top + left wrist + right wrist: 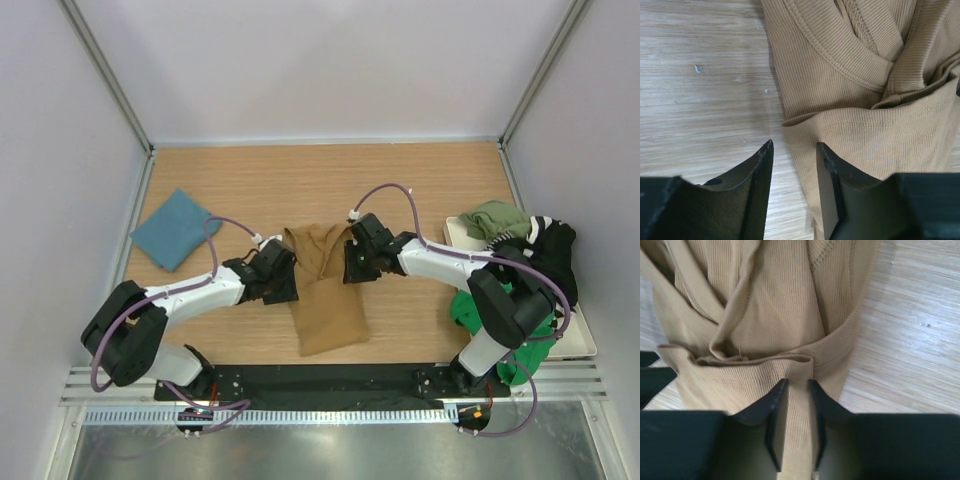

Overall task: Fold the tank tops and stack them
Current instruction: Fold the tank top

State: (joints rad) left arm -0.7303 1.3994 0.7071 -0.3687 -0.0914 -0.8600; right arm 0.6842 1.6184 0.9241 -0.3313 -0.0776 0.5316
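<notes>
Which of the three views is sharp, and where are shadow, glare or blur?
Top external view: even, soft light, faint shadows, tan tank top and table all sharp. Left wrist view: cloth ribs crisp, the near black jaws dark and slightly soft. Right wrist view: same, with shadow between the jaws and a pale sheen on the wood at right.

Tan tank top lies rumpled at centre, teal one folded far left.
</notes>
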